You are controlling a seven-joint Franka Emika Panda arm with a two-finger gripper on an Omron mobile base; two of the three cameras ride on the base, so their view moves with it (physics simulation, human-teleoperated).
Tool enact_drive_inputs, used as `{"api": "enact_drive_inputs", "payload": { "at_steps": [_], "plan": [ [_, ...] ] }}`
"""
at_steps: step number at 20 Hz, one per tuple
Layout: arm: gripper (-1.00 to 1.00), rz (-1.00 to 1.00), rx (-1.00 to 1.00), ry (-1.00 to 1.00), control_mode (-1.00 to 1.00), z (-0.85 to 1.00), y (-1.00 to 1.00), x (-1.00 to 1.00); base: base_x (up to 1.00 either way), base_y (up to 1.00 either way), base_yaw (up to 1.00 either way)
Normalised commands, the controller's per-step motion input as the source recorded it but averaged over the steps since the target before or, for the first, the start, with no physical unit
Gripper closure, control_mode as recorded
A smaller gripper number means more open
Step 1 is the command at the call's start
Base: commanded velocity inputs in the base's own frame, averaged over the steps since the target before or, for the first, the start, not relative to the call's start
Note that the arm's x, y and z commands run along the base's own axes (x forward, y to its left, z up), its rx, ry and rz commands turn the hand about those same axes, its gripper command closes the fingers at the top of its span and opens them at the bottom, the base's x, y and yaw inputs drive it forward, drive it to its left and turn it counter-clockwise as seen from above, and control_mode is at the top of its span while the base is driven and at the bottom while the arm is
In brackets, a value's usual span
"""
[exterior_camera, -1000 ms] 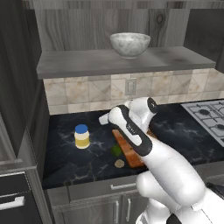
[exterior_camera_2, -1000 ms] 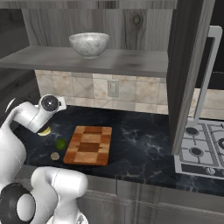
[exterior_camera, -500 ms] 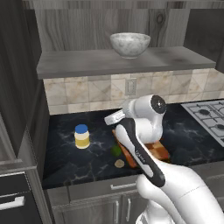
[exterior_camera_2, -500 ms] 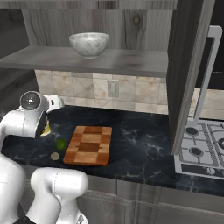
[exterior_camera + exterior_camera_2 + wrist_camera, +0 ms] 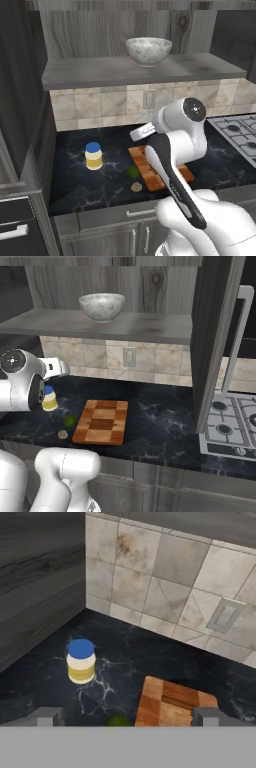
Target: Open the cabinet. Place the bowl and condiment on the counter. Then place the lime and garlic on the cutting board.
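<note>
— Pincer (image 5: 125, 717)? 
— Spread wide, holding nothing, hanging above the bench (image 5: 50, 682). 
— Bowl (image 5: 148, 50)? 
— Up on the shelf (image 5: 100, 72), well above and behind the pincer; jar (image 5: 81, 661) set down ahead-left.

**No legible writing in any view**

Nothing readable appeared on any surface. The condiment (image 5: 93, 156) carried a plain yellowish band under its blue lid at left of centre in the left base view, with no lettering that could be made out. The wall plate (image 5: 223, 615) on the tiles at the right of the hand view was blank, and the cutting board (image 5: 101, 421) bore only its checkered wood pattern.
</note>
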Motion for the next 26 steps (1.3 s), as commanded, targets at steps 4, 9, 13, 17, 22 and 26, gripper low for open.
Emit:
{"api": "enact_drive_inputs", "payload": {
  "at_steps": [4, 9, 13, 17, 22, 26],
  "plan": [
    [-1.00, -0.08, -0.04, 0.05, -1.00, 0.44, -0.27, -0.59, 0.00, 0.00, 0.00],
    [-1.00, -0.08, -0.04, 0.05, -1.00, 0.41, -0.28, -0.59, 0.00, 0.00, 0.00],
    [-1.00, -0.09, -0.01, 0.03, -1.00, 0.38, -0.29, -0.58, 0.00, 0.00, 0.00],
    [-1.00, -0.11, 0.00, 0.02, -1.00, 0.40, -0.30, -0.44, 0.00, 0.00, 0.00],
    [-1.00, -0.08, 0.00, 0.00, -1.00, 0.49, -0.10, -0.10, 0.00, 0.00, 0.00],
    [-1.00, -0.05, 0.00, -0.01, -1.00, 0.55, 0.00, 0.01, 0.00, 0.00, 0.00]
  ]
}}
